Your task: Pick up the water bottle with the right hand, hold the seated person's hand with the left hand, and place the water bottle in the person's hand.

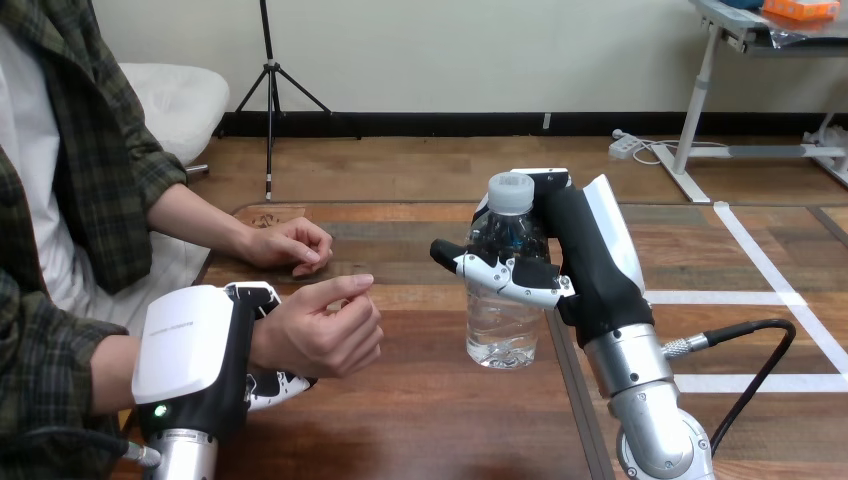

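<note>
With the right hand (pixel 585 265) curled round the water bottle (pixel 500 335), upright near the bench (pixel 420 420) middle, and the left hand (pixel 195 350) clasping the person's wrist (pixel 268 338), only delivery into the person's hand (pixel 325 330) seems left.

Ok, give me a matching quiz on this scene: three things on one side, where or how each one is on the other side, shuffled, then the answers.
Things:
1. water bottle
2. left hand
3. person's farther hand

States:
A. resting on the table
B. curled round the person's wrist
C. gripped by the right hand

Pairs: 1-C, 2-B, 3-A.
</note>
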